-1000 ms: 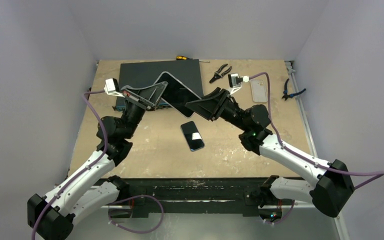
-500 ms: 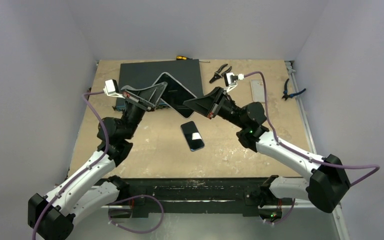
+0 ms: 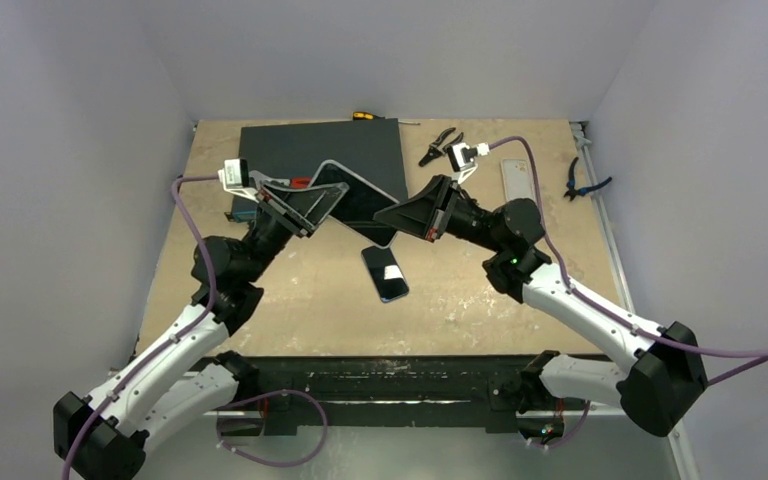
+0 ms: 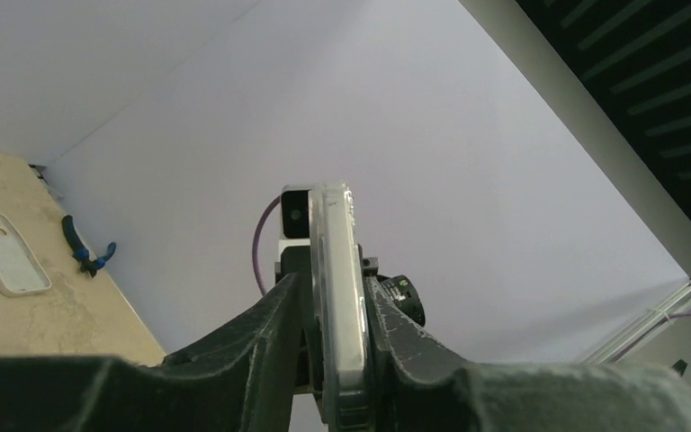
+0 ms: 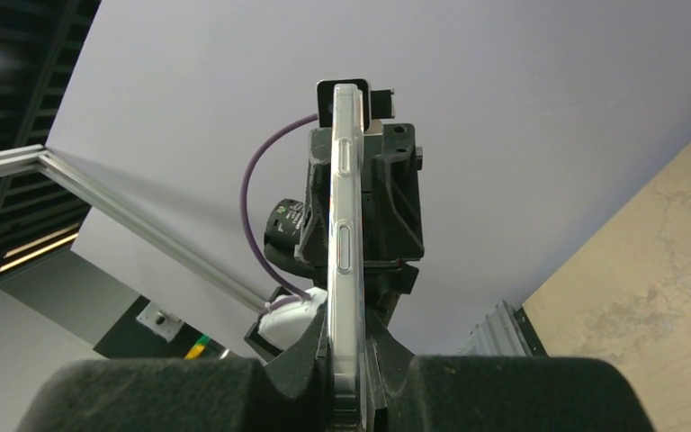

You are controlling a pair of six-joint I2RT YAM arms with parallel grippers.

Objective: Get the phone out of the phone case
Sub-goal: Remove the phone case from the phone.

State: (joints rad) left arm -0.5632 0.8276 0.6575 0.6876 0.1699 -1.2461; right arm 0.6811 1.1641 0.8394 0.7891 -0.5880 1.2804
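Phone (image 3: 355,198) in its clear case (image 4: 337,297), held edge-on in mid-air between both arms

Right end effector (image 5: 346,360) is clamped on one edge, above the bench (image 3: 290,300). Left end effector (image 4: 337,369) flanks the opposite edge (whether it pinches or only brackets it, I cannot tell). To do this well, I judge one side should anchor the case rim alone while the other slowly peels a corner free, so the phone slips out under control.
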